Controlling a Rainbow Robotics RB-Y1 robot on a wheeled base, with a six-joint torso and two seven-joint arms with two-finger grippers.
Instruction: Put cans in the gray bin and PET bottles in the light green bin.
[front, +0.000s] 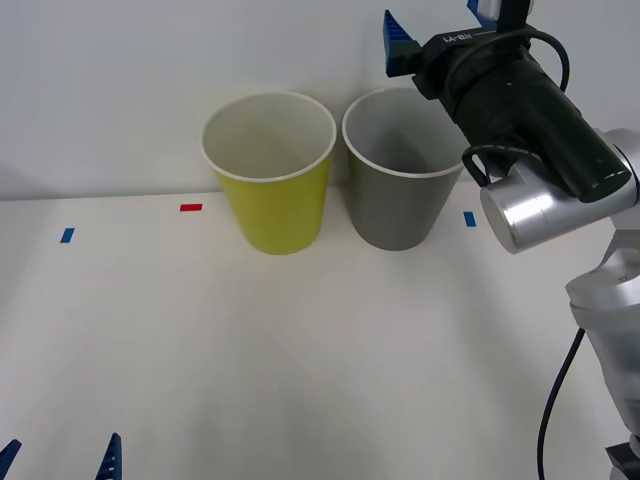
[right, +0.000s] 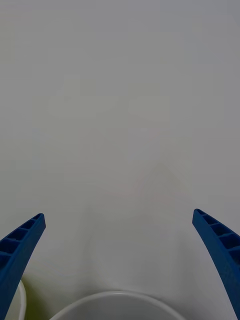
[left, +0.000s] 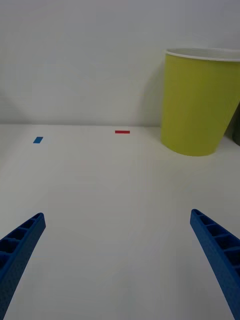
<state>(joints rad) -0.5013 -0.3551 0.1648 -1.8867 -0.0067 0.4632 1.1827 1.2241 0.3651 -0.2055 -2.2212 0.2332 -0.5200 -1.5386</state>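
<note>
Right gripper (front: 440, 25): spread wide, empty, above gray bin (front: 400, 205) at 1 o'clock. Green bin (front: 275, 200) beside. Left gripper (left: 120, 260): spread, empty, 7 o'clock.

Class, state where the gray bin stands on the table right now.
In the front view the gray bin stands at the table's far edge, right of the light green bin, below the right gripper.

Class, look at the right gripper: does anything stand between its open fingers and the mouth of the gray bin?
Nothing visible does. The right gripper hangs open above the gray bin, whose rim lies directly beneath.
</note>
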